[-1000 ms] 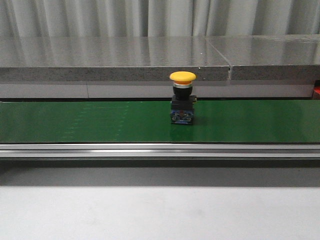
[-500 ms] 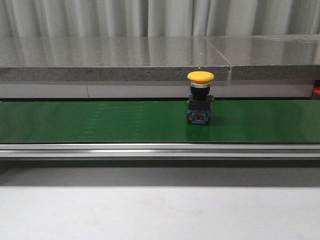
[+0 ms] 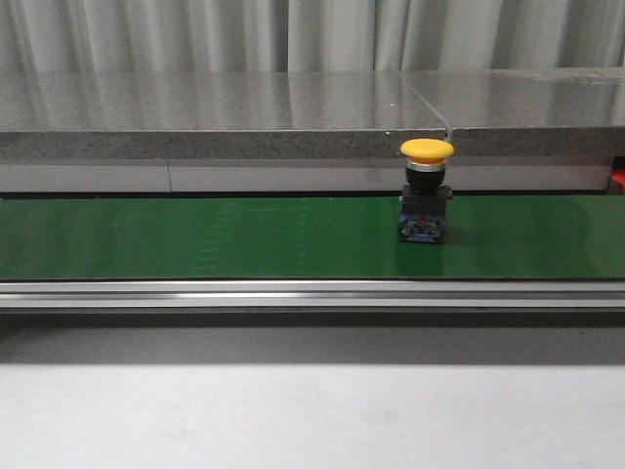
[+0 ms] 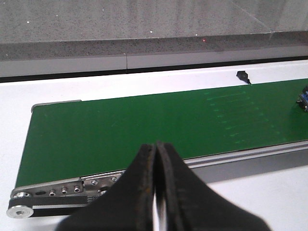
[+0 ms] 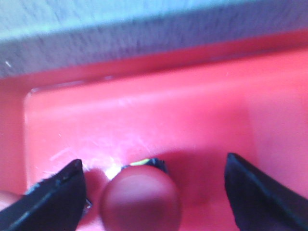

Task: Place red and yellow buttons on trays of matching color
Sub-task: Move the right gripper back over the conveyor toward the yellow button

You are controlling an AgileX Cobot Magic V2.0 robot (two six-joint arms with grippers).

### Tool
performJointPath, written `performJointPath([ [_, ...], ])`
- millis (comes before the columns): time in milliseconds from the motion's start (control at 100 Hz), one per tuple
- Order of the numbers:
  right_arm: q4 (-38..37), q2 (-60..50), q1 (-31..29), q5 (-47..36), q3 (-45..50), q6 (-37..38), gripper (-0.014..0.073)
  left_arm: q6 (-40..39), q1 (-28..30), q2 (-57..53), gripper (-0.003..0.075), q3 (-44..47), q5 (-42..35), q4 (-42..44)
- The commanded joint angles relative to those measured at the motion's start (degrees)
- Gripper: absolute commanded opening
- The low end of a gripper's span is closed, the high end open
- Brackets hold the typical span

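Buttons of two colours are in play: a yellow button (image 3: 427,189) stands upright on the green conveyor belt (image 3: 195,237), right of its middle, while a red button (image 5: 140,199) sits in the red tray (image 5: 144,115) directly under the right gripper (image 5: 154,192). The yellow one has a smooth domed mushroom cap over a narrow dark collar and a squarish black and blue contact block; it looks like rigid moulded plastic, light, and top-heavy enough to tip if nudged at the cap. I would judge the blocky base or the collar just under the cap the safest place to grip, since the rounded glossy cap would likely slip between flat pads. The belt is matte with faint cross marks, edged by a bright aluminium rail (image 3: 293,293), with a speckled grey stone-like ledge (image 3: 215,117) behind it and a pale worktop (image 3: 293,420) in front. The left gripper (image 4: 156,192) hovers near the belt's roller end, well apart from the yellow button, its black jaws pressed together with nothing between them. The right jaws stand wide, one on either side of the red button's rounded cap and seemingly clear of it, though the view is blurred; the tray floor is glossy, scuffed plastic with a raised rim. No yellow tray is visible.
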Motion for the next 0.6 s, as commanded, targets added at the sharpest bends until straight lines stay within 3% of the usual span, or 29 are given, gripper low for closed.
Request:
performJointPath([
  [0,1.31,-5.91,-0.38,-0.69,-3.08,-0.13,0.0594,-0.13,-0.39,0.54,-0.0019,-1.42,-4.78,-0.66],
  [470,1.58,-19.69,-0.21,10.75,-4.42,-0.13,0.0594,-0.13,-0.39,0.54,-0.0019,-1.42,-4.78,-0.66],
  [590,4.00,-24.80,0.11,11.92,-0.96,-0.58,0.0594,-0.13,-0.39,0.54,-0.0019,-1.42,-4.78,-0.66],
])
